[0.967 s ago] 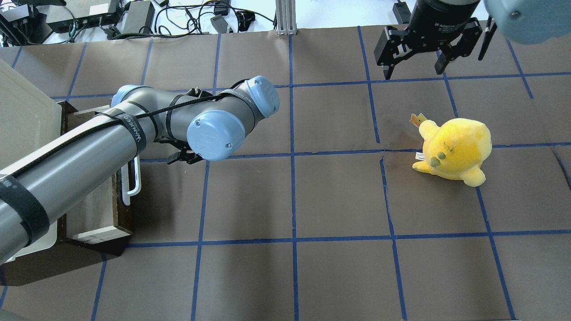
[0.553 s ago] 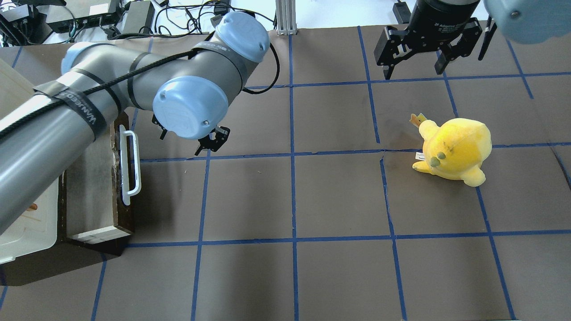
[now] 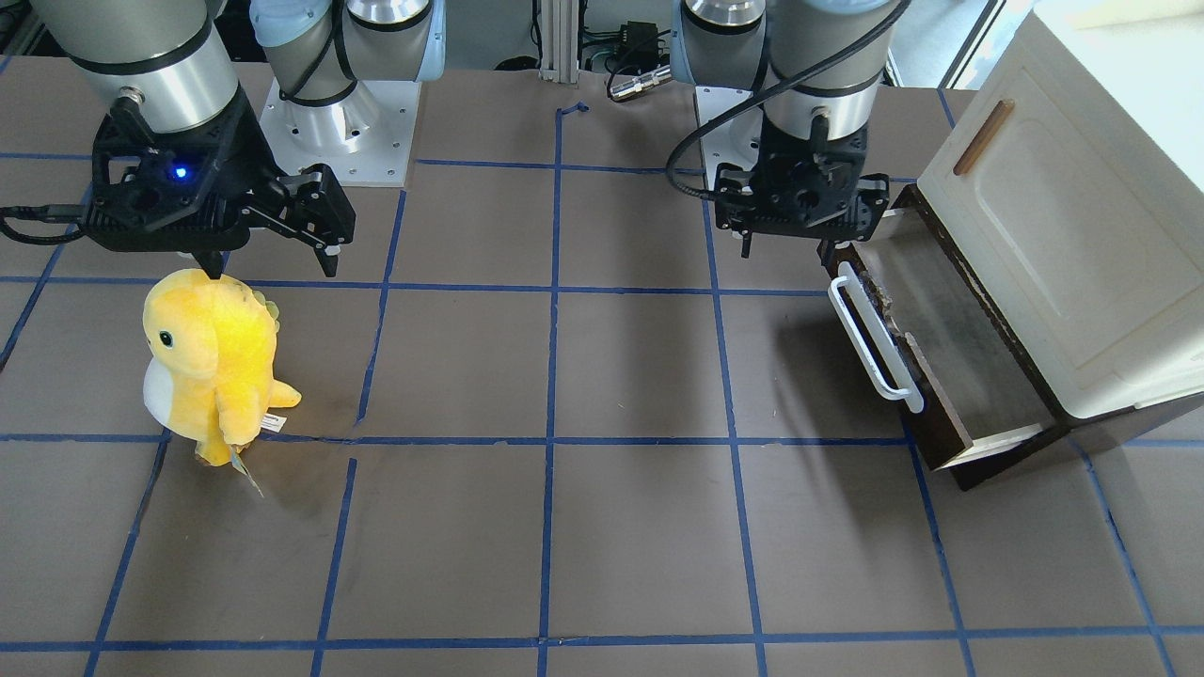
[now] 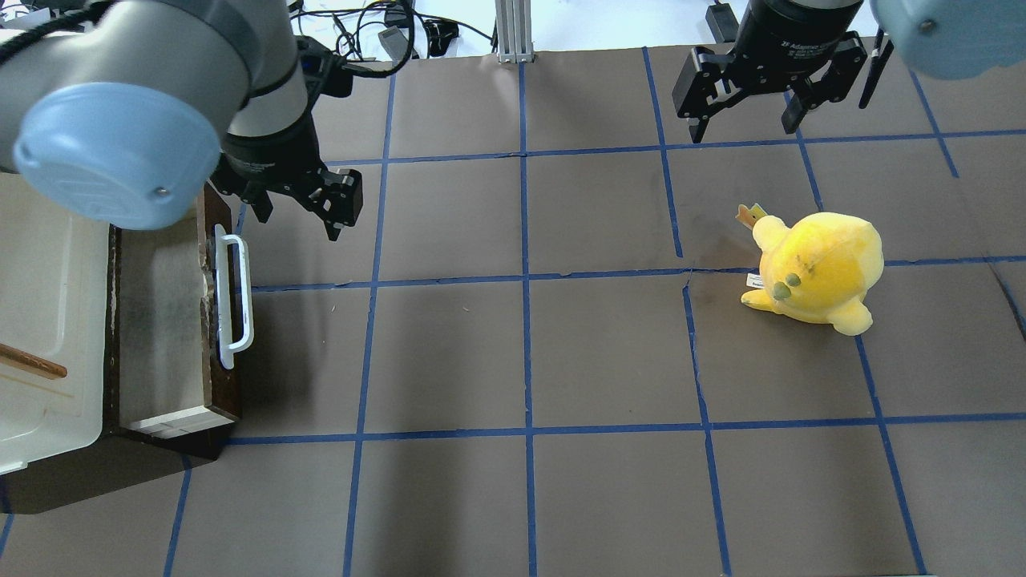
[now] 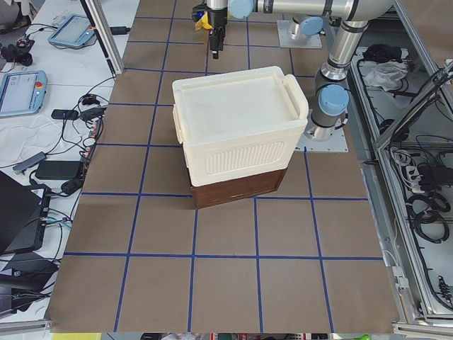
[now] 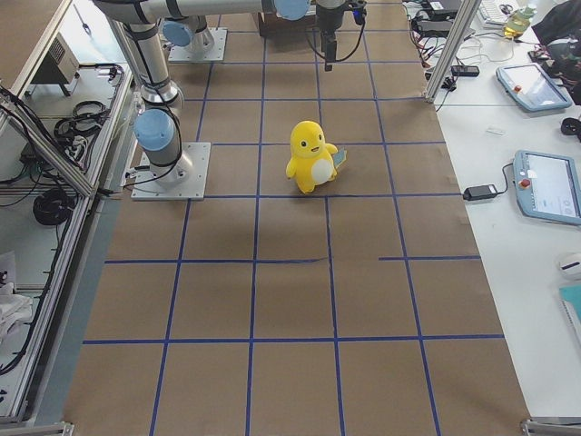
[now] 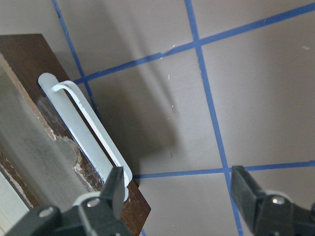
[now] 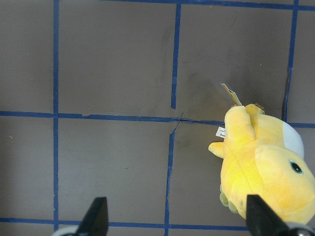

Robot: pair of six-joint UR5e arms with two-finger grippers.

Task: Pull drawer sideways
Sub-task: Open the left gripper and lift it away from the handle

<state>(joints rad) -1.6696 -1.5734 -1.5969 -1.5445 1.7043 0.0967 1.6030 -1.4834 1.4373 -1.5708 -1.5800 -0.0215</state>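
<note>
The drawer (image 4: pixel 164 320) stands pulled out of the cream cabinet (image 4: pixel 48 264) at the table's left; its dark brown front carries a long white bar handle (image 4: pixel 234 300). It also shows in the front-facing view (image 3: pixel 950 357), with its handle (image 3: pixel 875 334). My left gripper (image 4: pixel 296 222) is open and empty, above the table just past the far end of the handle and clear of it. In the left wrist view (image 7: pixel 179 196) one finger hangs over the handle's end (image 7: pixel 88 132). My right gripper (image 4: pixel 741 127) is open and empty, at the far right.
A yellow plush toy (image 4: pixel 817 268) stands on the right half of the table, below my right gripper (image 3: pixel 268 268), and shows in the right wrist view (image 8: pixel 261 167). The cabinet's cream door (image 3: pixel 1063 235) with a small brown handle (image 3: pixel 983 136) sits above the drawer. Blue tape lines grid the brown table.
My left arm has swung up and back, uncovering the drawer. Its gripper has moved from beside the handle's middle to past its far end. The drawer and right arm have not moved.
</note>
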